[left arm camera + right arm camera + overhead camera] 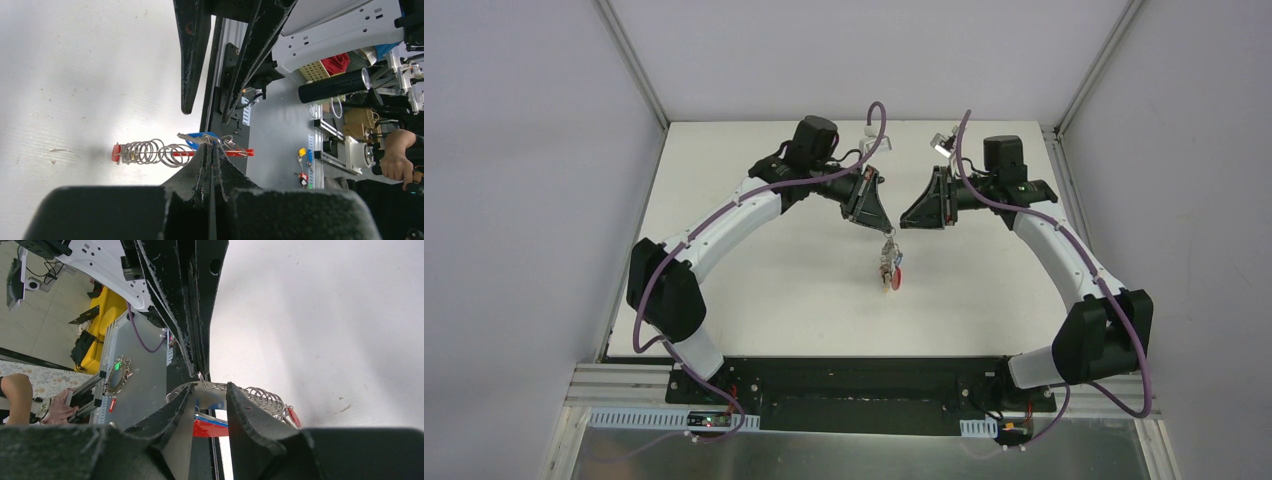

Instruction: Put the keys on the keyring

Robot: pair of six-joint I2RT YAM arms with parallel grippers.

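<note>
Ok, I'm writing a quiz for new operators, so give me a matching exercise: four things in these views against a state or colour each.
Things:
1. left gripper
2. right gripper
3. keyring
4. table

States:
a. fingers apart
b. pinched at one end by a gripper tip
c. clamped shut
d. white

Pairs: 1-c, 2-a, 3-b, 4-d
</note>
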